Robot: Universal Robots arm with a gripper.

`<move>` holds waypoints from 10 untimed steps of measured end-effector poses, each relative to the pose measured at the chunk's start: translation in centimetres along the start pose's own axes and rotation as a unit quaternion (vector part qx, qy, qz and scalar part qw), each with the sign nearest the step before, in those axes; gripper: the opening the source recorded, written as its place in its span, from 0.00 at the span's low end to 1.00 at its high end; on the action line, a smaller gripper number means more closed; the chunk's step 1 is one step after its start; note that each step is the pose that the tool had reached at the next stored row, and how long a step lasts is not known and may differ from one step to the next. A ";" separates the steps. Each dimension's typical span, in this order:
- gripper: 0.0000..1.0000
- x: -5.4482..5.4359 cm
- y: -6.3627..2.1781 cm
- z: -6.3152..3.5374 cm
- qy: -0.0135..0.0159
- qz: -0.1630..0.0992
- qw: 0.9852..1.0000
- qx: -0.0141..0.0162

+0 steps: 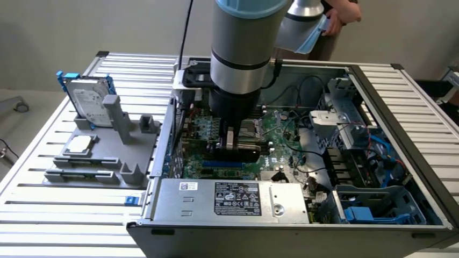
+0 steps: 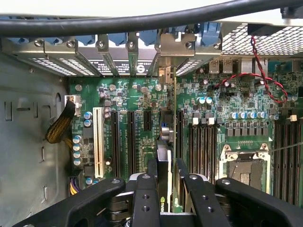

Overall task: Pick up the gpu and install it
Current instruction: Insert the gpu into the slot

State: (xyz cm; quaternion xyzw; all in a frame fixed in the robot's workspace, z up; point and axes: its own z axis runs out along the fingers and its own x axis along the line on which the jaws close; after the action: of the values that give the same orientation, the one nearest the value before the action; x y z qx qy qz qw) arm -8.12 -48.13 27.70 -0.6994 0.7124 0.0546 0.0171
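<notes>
Already the picking-up part looks done: the gpu point(image 2: 163, 163) is off the worktop point(image 1: 43, 215) and inside the open computer case point(image 1: 287, 242). It is pinched between the two fingers of the claw point(image 2: 165, 185), which is closed on the card's flat faces. In the exterior view the claw point(image 1: 231, 138) hangs low over the green main board point(image 1: 287, 126), about the middle of the case, with the black card point(image 1: 237, 149) under it.

What is left, by my reading, is the seating itself. The card stands in line with the long black slots point(image 2: 116, 142) on the board, but I cannot tell whether its lower edge is just above a slot, partly in, or pressed home, because the claw and the card's own body hide that part. Whether the end at the back wall is fastened I cannot tell either.

As for how it lies, the card is upright on its long edge, thin top edge up. Its long axis is level and runs along the slots, from the claw towards the case's back wall with its row of metal slot covers point(image 2: 113, 52). That wall is on the exterior view's left, and the card's far end comes close to it.

Well apart, on the worktop at the exterior view's left, a grey holder point(image 1: 107, 161) carries a hard drive point(image 1: 90, 99) in a blue frame
</notes>
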 end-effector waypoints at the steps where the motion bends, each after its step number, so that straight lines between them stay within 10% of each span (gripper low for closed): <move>1: 0.26 0.0 0.00 0.02 0.000 0.000 1.000 0.000; 10: 0.26 0.0 -0.03 0.49 0.000 0.000 1.000 0.000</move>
State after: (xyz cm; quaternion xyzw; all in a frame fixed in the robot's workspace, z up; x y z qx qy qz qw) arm -8.11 -48.13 27.20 -0.6994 0.7124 0.0546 0.0171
